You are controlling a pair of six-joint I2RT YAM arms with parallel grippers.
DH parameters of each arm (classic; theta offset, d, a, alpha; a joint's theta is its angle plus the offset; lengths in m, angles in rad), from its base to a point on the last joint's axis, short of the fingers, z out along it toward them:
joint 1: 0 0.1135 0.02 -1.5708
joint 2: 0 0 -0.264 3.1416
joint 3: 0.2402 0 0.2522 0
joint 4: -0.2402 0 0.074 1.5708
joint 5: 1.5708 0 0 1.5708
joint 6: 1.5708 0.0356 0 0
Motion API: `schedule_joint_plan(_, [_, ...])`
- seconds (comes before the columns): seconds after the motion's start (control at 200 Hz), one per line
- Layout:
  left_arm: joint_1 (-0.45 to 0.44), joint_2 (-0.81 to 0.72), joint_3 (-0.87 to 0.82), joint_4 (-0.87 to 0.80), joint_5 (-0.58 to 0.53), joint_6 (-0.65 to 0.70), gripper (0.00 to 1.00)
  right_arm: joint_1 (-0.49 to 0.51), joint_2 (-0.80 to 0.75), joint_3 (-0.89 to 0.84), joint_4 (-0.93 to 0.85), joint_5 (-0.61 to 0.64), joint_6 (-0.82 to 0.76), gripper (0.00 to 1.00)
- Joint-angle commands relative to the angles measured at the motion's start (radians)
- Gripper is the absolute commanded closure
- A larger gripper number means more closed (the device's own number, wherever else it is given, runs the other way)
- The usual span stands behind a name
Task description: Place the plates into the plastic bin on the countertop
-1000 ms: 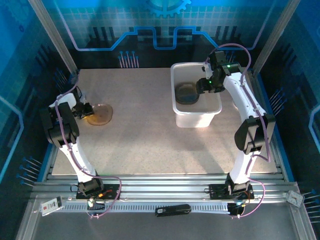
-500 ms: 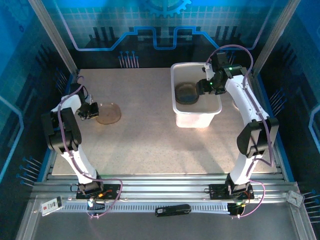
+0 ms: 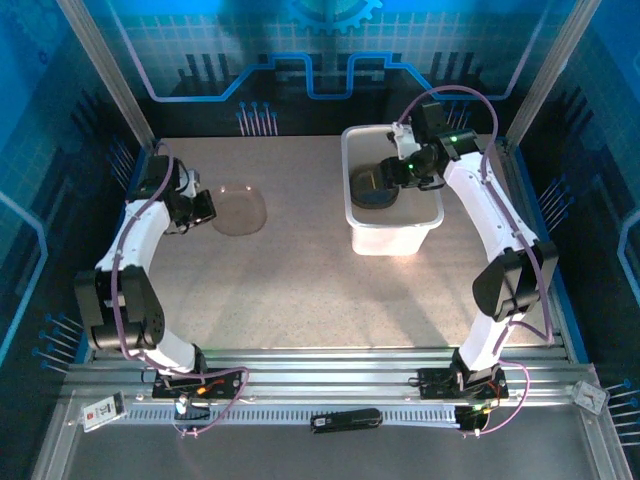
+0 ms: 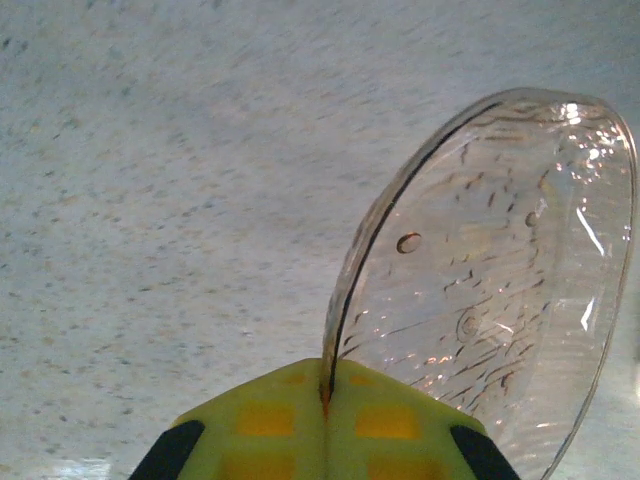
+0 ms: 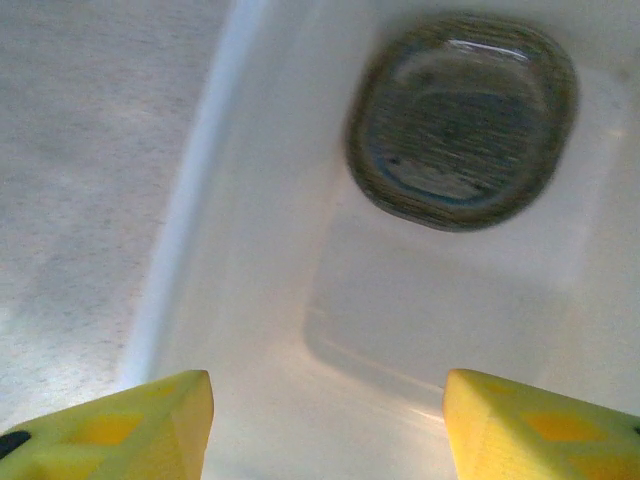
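Note:
My left gripper (image 3: 203, 208) is shut on the rim of a thin clear plate (image 3: 240, 210), held just above the left part of the countertop (image 3: 300, 280). In the left wrist view the plate (image 4: 500, 280) stands on edge, its rim pinched between the closed yellow fingers of the left gripper (image 4: 327, 385). The white plastic bin (image 3: 395, 240) sits at the back right and holds a stack of smoky plates (image 3: 372, 185). Above the bin hangs my right gripper (image 3: 398, 172), open and empty. The right wrist view shows the right gripper (image 5: 325, 400) over the bin floor (image 5: 430, 300), with the dark plates (image 5: 462, 120) ahead.
Blue walls and slanted metal posts (image 3: 105, 70) frame the countertop. Metal rails run along the near edge, with a black bar (image 3: 345, 420) and small white tags (image 3: 100, 412) lying on them. Both arm bases stand there.
My left gripper has shut on the plate and carried it right and toward the back. The right gripper has shifted a little left over the bin, still open.

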Motion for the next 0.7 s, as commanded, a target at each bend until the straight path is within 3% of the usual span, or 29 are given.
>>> schedule_joint_plan(0.0, [-0.074,-0.062,0.085,-0.009,0.023,-0.083,1.00,0.029,0.004,0.054,-0.010,-0.092,0.028,0.38])
schedule_joint_plan(0.3, [-0.290,-0.030,0.239,0.042,-0.068,-0.181,1.00,0.077,-0.002,0.107,0.014,-0.225,0.051,0.41])
schedule_joint_plan(0.695, [-0.481,0.036,0.340,0.115,-0.141,-0.219,1.00,0.084,-0.065,-0.035,0.204,-0.339,0.190,0.47])
